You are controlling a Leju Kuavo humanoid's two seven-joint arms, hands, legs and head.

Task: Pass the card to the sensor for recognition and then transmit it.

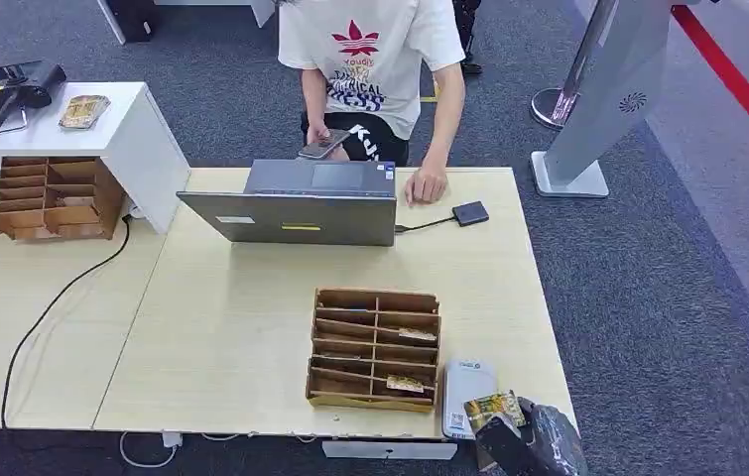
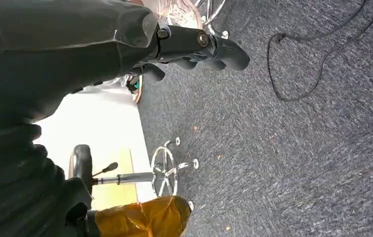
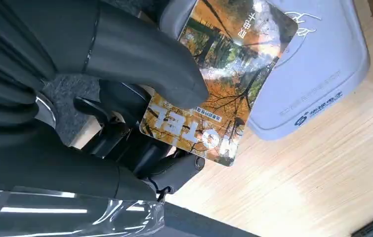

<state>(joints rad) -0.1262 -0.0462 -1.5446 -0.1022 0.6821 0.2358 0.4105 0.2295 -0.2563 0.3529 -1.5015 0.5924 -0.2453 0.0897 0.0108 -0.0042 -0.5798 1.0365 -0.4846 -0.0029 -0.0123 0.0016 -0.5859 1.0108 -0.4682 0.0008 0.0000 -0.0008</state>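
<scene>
Glossy autumn-leaf print catches your eye first: the card [image 3: 219, 84] sits pinched in your right hand [image 1: 534, 436], thick grey thumb [image 3: 140, 59] pressed on its face and darker fingers [image 3: 174, 170] underneath, so part of the print is covered and you can read only some large pale letters along one edge. It hangs over the near end of the sensor [image 1: 468, 395], a smooth pale-grey slab with rounded corners lying flat on the light woodgrain table [image 1: 241, 327]; whether card and sensor touch, you cannot tell. From the head view your right hand is cut off by the bottom edge, wrapped in shiny dark cover. Just left of the sensor stands a brown cardboard organiser [image 1: 374, 349] with slotted compartments, a few more cards lying in them, too small to read. Across the table a grey laptop [image 1: 296, 203] shows you its back, and a person [image 1: 375, 74] in a white printed shirt sits behind it, head out of frame, one hand on the tabletop. Your left hand [image 2: 194, 47] hangs over dark carpet, fingers wide open on nothing, half hidden behind its ribbed cover.
</scene>
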